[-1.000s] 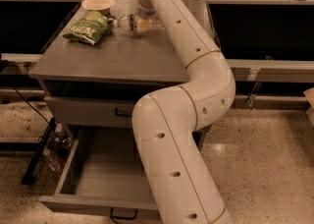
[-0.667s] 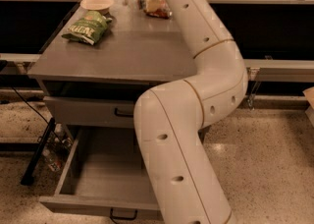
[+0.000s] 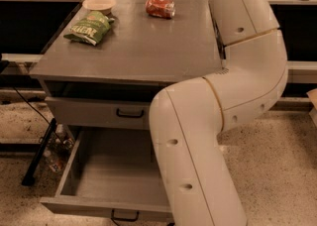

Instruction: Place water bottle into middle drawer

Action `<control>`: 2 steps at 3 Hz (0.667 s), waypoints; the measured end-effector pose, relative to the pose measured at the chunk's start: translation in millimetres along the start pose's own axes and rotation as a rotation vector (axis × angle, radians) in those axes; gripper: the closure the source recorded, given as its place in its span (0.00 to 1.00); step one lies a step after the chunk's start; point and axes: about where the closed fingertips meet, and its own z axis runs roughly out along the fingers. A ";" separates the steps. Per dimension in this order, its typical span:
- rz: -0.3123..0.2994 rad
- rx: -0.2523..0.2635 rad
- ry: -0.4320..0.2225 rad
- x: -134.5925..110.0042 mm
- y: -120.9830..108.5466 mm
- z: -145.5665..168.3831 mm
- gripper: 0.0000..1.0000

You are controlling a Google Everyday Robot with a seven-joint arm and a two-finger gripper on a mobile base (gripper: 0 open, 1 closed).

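Desk (image 3: 148, 51) and cabinet fill the single camera view, with the robot's white arm (image 3: 198, 136) rising from the lower right, bending past the desk's right edge and leaving the picture at the top. The gripper is out of sight beyond that top edge, above the desk's far right corner. It is shut, but whether it is pinching something cannot be told. The water bottle is nowhere visible either: not on the desk top and not in the drawer. My guess is that it hangs in the unseen gripper above the frame, but nothing here proves it. The middle drawer (image 3: 119, 170) stands open below the desk's near edge, its plain grey floor bare, its small black handle (image 3: 125, 216) at the front. Open like this, it is ready to take the bottle from above. The drawer front (image 3: 89, 113) above it is closed, so it does not block the way down. At the far edge lies a crushed red can (image 3: 160, 8) on its side. Near the far left corner a green bag (image 3: 89, 27) lies flat, touching a pale bowl (image 3: 99, 4) behind it. The bag carries pale lettering and the can some marking, but neither can be read. Judging by this, the lowering into the drawer is not yet done.
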 end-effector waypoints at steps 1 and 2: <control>0.136 0.004 0.176 80.9 18.6 -36.3 1.00; 0.331 0.040 0.388 187.8 69.9 -52.3 1.00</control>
